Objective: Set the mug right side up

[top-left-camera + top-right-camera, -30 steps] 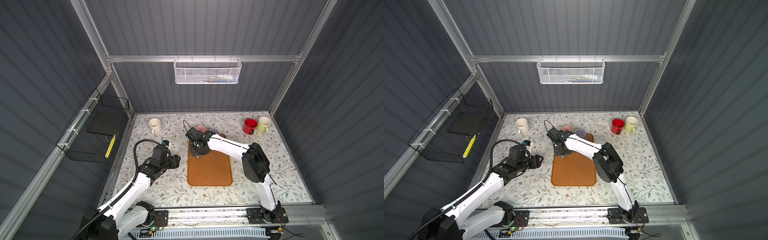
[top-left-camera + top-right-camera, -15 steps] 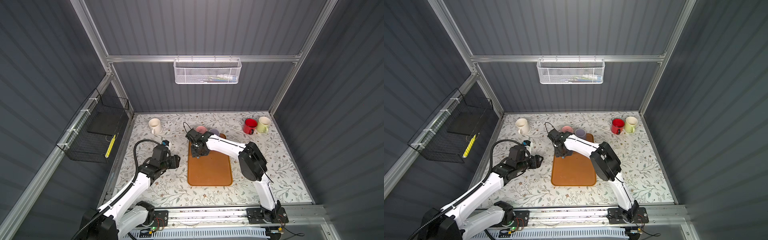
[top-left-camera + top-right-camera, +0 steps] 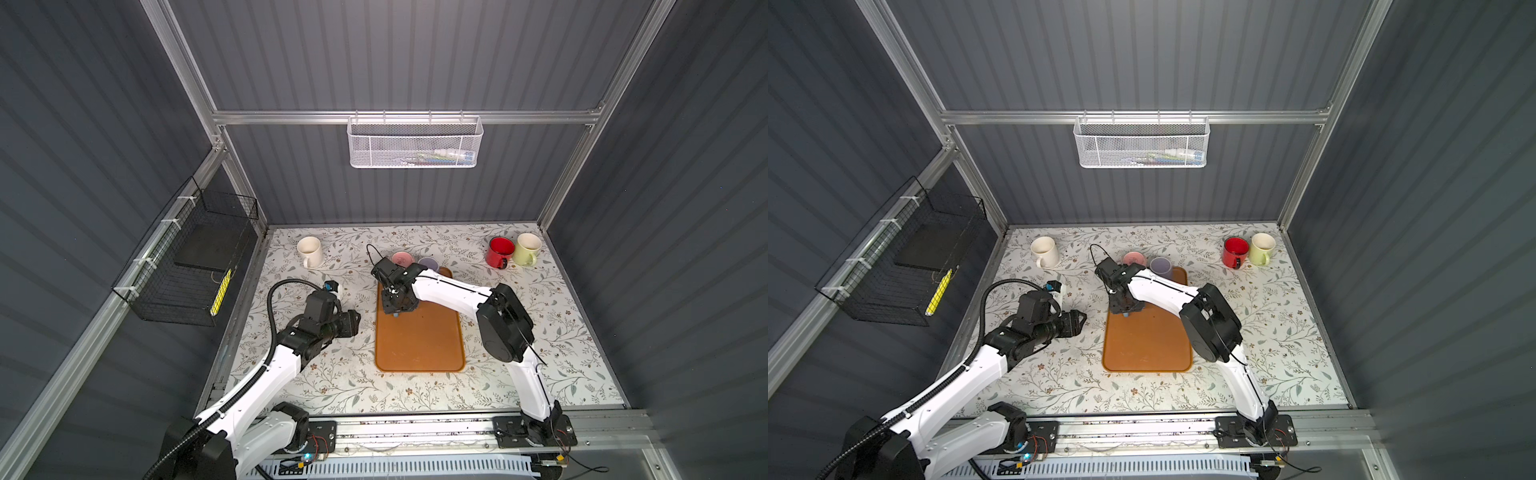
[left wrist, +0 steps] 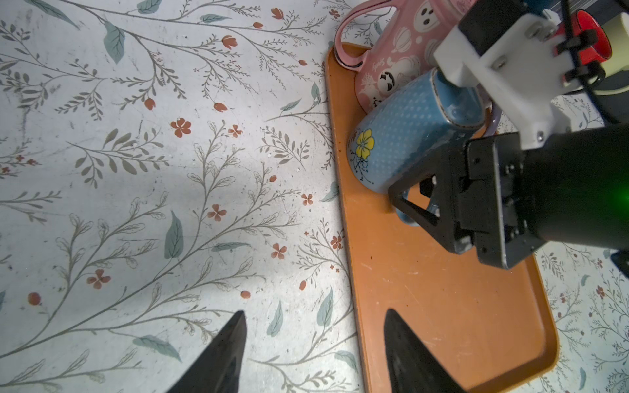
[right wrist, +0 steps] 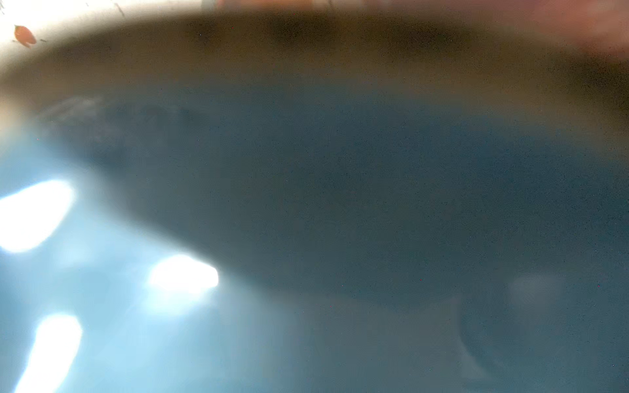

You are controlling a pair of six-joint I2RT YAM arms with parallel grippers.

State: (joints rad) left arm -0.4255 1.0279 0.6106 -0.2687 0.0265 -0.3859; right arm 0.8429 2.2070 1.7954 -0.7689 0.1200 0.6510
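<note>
The mug (image 4: 401, 143) is light blue with a yellow flower. It stands upside down at the far left of the orange tray (image 4: 442, 306), base up and handle near the tray floor. From above, my right gripper (image 3: 397, 309) straddles it. One black finger (image 4: 418, 211) lies beside the handle and the other is hidden behind the mug. In both top views only a blue sliver (image 3: 1126, 316) shows under the gripper. The right wrist view is filled by a blurred blue surface (image 5: 306, 221). My left gripper (image 4: 315, 316) hangs open and empty over the table, just left of the tray.
A pink mug (image 3: 402, 258) and a purple mug (image 3: 429, 263) stand close behind the blue one. A red mug (image 3: 500, 251) and a pale green mug (image 3: 528, 247) sit at the back right, a white mug (image 3: 309, 250) at the back left. A black wire basket (image 3: 187, 266) hangs on the left wall.
The right gripper has shifted slightly over the tray's far left corner and its jaws have narrowed round the mug. The left arm has not moved.
</note>
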